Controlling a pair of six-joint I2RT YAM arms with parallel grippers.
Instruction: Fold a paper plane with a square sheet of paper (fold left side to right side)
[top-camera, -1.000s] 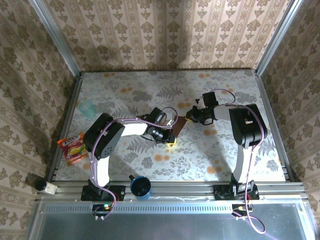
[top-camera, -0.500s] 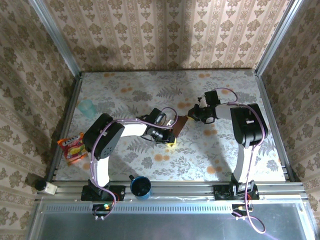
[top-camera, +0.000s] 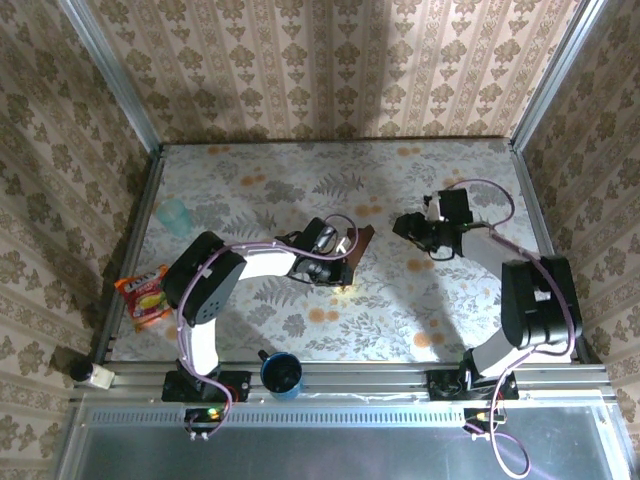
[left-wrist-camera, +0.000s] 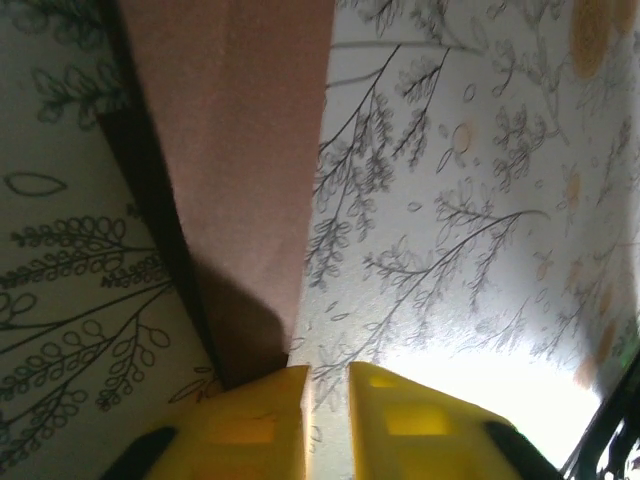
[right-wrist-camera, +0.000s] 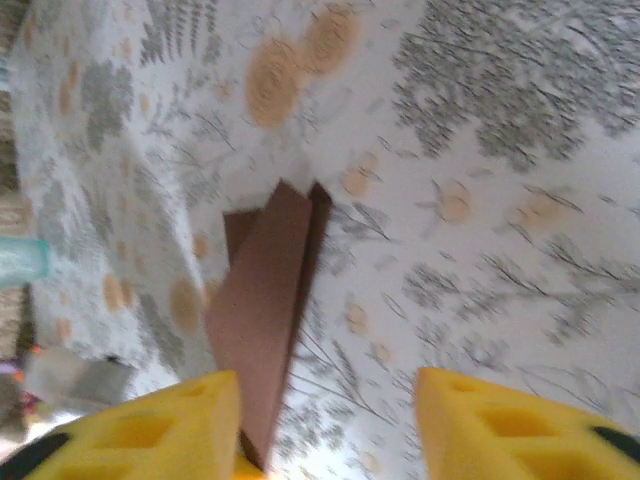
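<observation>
The paper (top-camera: 357, 250) lies near the middle of the flowered counter (top-camera: 250, 180), a narrow, folded strip of dark reddish-brown, matte and unmarked. From the right wrist it (right-wrist-camera: 265, 300) shows as a long slanted panel with straight creased edges. Its far end comes to two short points, and a darker layer shows behind the front one. From the left wrist the near face (left-wrist-camera: 240, 150) looks pale pinkish-brown in the light, with a shadowed darker layer along its left edge. The left jaws stand slightly apart just at the paper's near end, bare counter showing in the slit between them. The right jaws stand wide apart, empty, off to the paper's right without touching it.
</observation>
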